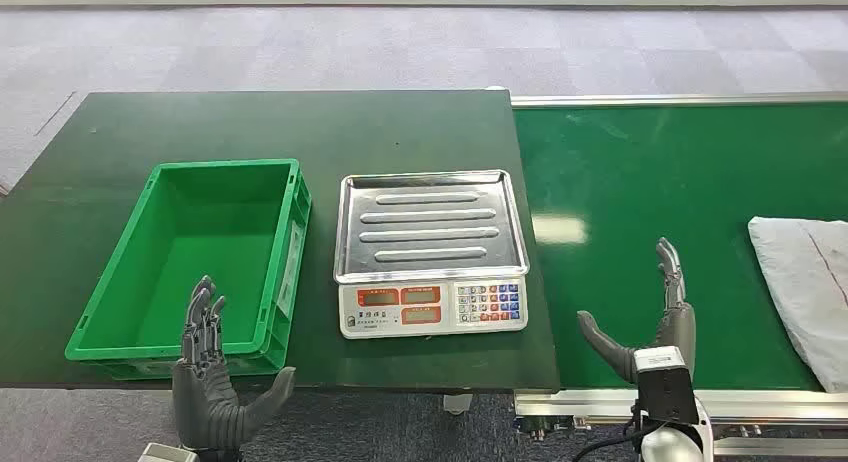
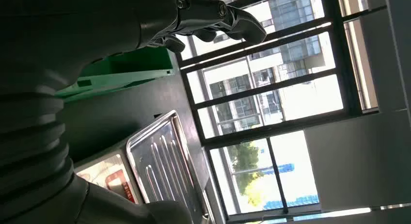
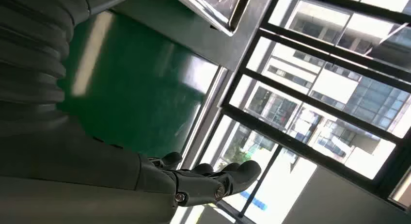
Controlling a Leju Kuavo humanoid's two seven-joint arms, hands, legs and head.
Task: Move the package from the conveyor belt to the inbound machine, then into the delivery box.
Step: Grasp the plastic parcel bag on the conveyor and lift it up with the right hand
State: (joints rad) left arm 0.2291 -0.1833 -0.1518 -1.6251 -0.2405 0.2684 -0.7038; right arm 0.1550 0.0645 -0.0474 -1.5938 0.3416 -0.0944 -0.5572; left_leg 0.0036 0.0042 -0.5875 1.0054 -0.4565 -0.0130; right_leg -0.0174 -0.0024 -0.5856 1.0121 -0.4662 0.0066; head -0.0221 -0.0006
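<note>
fingers spread, both hands [image 1: 213, 382] [image 1: 655, 327] empty | package [image 1: 805, 287] at belt [image 1: 650, 182] edge — apart

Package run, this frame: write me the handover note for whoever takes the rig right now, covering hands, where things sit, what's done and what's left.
Left hand: open, holding nothing, raised at the near edge of the green box.
Right hand: open, holding nothing, over the near part of the conveyor belt.
Package: grey-white, lying flat on the belt at the far right, apart from the right hand, partly cut off by the picture edge.
Scale: between box and belt, nothing on its steel tray. Nothing in the box either.
Done: nothing yet.
Left: pick up the package, set it on the scale, then put it in the box.
</note>
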